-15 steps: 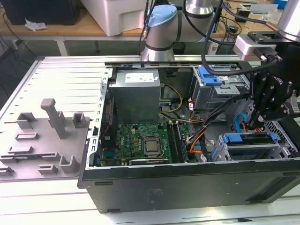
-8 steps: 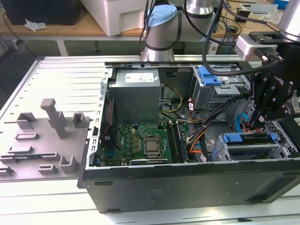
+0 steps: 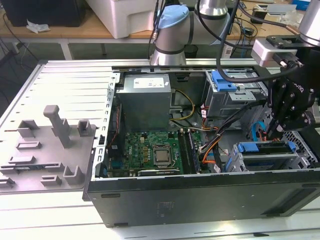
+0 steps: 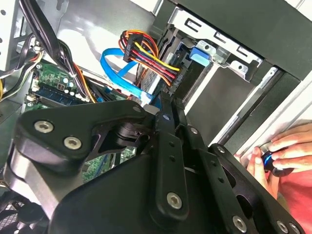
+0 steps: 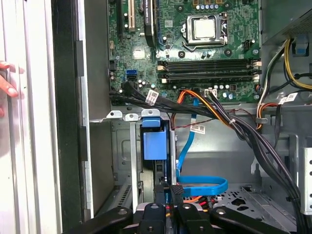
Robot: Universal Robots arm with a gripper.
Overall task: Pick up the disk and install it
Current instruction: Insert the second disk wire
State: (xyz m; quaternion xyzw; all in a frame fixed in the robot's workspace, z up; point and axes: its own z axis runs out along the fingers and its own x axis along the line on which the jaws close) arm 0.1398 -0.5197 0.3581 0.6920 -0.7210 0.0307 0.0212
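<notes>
One tool [image 3: 278, 131] hangs pressed together above the disk [image 3: 266, 148], which sits edge-up in its cage [image 3: 235, 163], presumably so it slides along the rails.

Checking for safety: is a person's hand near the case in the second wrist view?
Yes, a person's hands are a little way from the case edge, fingers on a small dark object.

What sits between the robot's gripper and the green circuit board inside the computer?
In the first wrist view, a blue flat cable, the blue-framed disk standing in its metal bay, and a bundle of black and orange wires lie between the gripper and the green circuit board.
</notes>
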